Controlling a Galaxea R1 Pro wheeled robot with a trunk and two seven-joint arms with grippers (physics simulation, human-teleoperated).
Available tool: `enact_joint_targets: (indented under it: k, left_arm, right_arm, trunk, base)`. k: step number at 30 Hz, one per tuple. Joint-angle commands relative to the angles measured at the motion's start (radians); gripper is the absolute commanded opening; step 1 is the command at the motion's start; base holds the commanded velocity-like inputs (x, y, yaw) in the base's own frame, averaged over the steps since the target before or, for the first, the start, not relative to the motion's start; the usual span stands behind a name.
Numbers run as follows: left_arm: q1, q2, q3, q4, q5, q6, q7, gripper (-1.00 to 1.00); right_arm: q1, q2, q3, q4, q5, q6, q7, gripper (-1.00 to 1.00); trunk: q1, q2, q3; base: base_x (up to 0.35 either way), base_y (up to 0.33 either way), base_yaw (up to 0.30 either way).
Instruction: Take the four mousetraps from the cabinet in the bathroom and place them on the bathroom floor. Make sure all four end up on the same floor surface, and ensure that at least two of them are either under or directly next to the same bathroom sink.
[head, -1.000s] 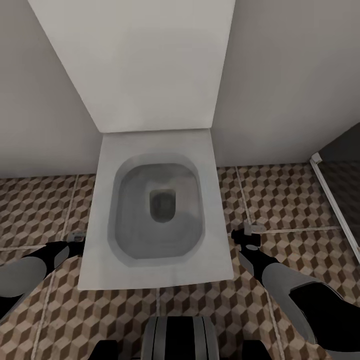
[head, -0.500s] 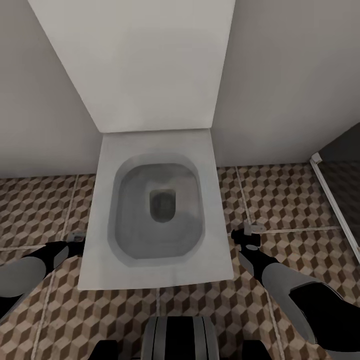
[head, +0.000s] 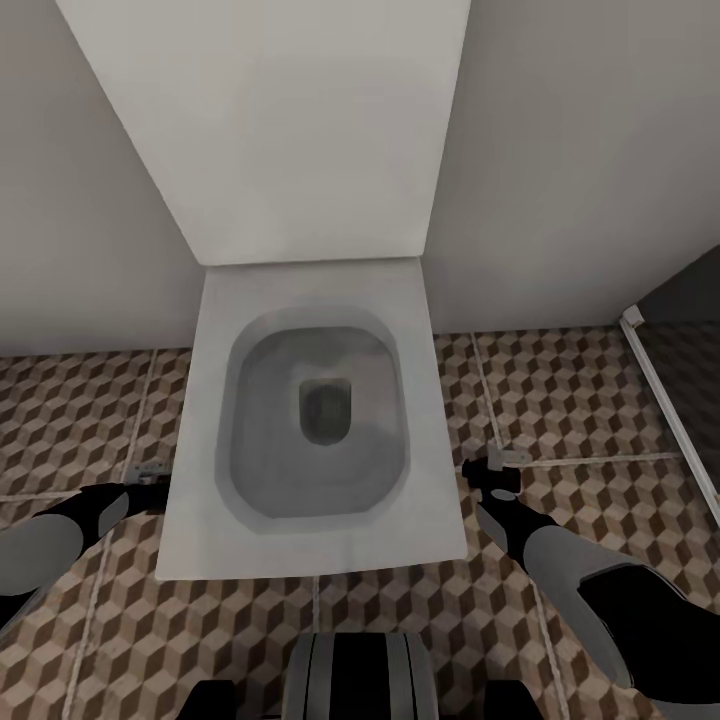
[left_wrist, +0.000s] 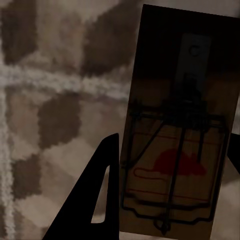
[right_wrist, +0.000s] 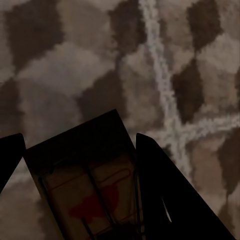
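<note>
two claws, each clamped on a mousetrap: left claw (left_wrist: 167, 200), right claw (right_wrist: 80, 165).

**Toilet's hogging the middle**

The white toilet (head: 310, 420) sits dead centre between both arms, tank against the wall. Open bathroom floor (head: 580, 400) on either side of it. Far right, a shower frame edge (head: 660, 390) closes things off.

A dark wooden mousetrap (right_wrist: 87, 192), printed with a red mouse and crossed by thin wire, sits gripped between the two black fingers (right_wrist: 160, 200) of the right gripper (right_wrist: 80, 195). Beyond it spreads the bathroom floor (right_wrist: 75, 75), blurred brown and beige cubes, where pale grout lines (right_wrist: 167, 117) meet in a cross.
</note>
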Motion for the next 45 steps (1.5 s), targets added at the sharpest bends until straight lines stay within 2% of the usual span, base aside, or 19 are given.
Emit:
enact_joint_targets:
  k: [1,45]
  left_arm:
    - [0.000,0.000,-0.008,0.001,0.010,0.005,-0.007,-1.00]
    - [-0.001,0.002,-0.007,0.009,0.012,0.006,-0.007,-1.00]
  right_arm:
    - [0.000,0.000,0.009,0.000,-0.012,-0.004,-0.002,-1.00]
    - [0.000,-0.002,0.011,-0.003,-0.011,-0.013,-0.002,-1.00]
  trunk:
    - [0.000,0.000,0.000]
    - [0.000,0.000,0.000]
  base:
    - [0.000,0.000,0.000]
    - [0.000,0.000,0.000]
